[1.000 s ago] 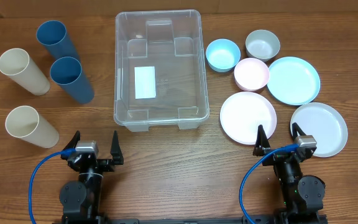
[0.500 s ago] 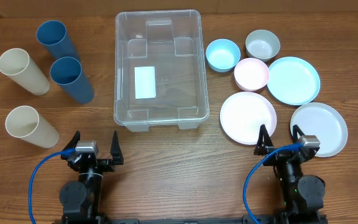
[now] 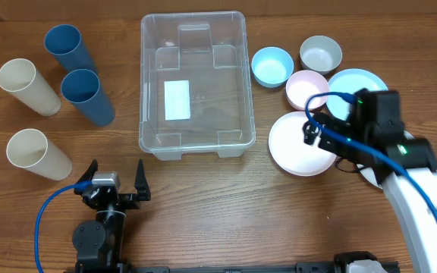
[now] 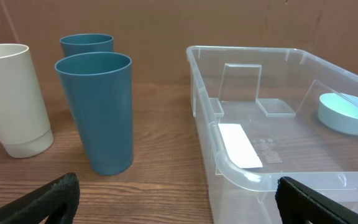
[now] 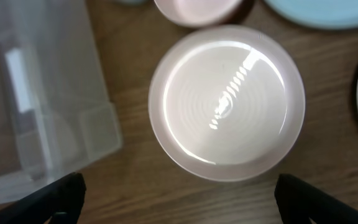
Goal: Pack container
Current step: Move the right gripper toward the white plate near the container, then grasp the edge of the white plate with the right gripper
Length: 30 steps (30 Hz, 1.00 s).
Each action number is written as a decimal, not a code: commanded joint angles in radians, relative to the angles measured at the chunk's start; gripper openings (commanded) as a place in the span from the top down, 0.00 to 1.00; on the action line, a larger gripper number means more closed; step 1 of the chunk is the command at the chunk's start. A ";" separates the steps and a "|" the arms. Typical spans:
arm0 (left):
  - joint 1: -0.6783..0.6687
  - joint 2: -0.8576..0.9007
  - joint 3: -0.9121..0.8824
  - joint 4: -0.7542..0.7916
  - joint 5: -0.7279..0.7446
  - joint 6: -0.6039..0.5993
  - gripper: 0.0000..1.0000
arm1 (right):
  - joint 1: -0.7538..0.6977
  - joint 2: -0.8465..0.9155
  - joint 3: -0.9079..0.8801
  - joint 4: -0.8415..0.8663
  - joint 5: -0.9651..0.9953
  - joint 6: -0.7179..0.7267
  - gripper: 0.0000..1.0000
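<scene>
Right jaws gape over pink plate (image 5: 227, 102), seen wrist-side.

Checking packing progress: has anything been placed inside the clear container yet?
No; from overhead the container shows only its own white label on the base, nothing else inside.

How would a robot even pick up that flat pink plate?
Probably by its rim, at the edge nearest the robot, coming down from above. The pink plate lies flat, so only the raised rim lets the fingers pinch, one inside, one outside. That edge stands free; the pink bowl and blue plate crowd the far side.
</scene>
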 commanded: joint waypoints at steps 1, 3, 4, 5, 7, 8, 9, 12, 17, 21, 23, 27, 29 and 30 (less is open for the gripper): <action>0.005 -0.008 -0.003 0.000 -0.006 0.022 0.00 | -0.003 0.133 0.022 -0.032 -0.047 -0.039 0.00; 0.005 -0.009 -0.003 0.000 -0.006 0.022 0.00 | -0.003 0.190 0.020 -0.058 0.026 0.057 0.00; 0.005 -0.008 -0.003 0.000 -0.007 0.022 0.00 | -0.003 0.214 0.018 -0.084 0.123 0.155 0.01; 0.005 -0.008 -0.003 0.000 -0.006 0.022 0.00 | -0.003 0.230 0.018 -0.097 0.166 0.206 0.01; 0.005 -0.008 -0.003 0.000 -0.006 0.022 0.00 | -0.003 0.252 0.004 -0.088 0.220 0.293 0.01; 0.005 -0.009 -0.003 0.000 -0.006 0.022 0.00 | -0.003 0.254 -0.021 -0.058 0.233 0.325 0.02; 0.005 -0.008 -0.003 0.000 -0.006 0.022 0.00 | -0.003 0.254 -0.060 -0.006 0.232 0.347 0.02; 0.005 -0.008 -0.003 0.000 -0.007 0.022 0.00 | -0.003 0.255 -0.157 0.119 0.235 0.385 0.07; 0.005 -0.008 -0.003 0.000 -0.007 0.022 0.00 | -0.003 0.255 -0.285 0.259 0.243 0.429 0.14; 0.005 -0.008 -0.003 0.000 -0.006 0.022 0.00 | -0.003 0.255 -0.394 0.403 0.242 0.454 0.34; 0.005 -0.008 -0.003 0.000 -0.007 0.022 0.00 | -0.003 0.255 -0.426 0.452 0.243 0.454 0.48; 0.005 -0.008 -0.003 0.000 -0.007 0.022 0.00 | -0.003 0.255 -0.442 0.481 0.243 0.454 0.84; 0.005 -0.008 -0.003 0.000 -0.006 0.022 0.00 | -0.003 0.255 -0.442 0.476 0.241 0.454 0.95; 0.005 -0.008 -0.003 0.000 -0.007 0.022 0.00 | -0.003 0.255 -0.442 0.472 0.237 0.454 0.96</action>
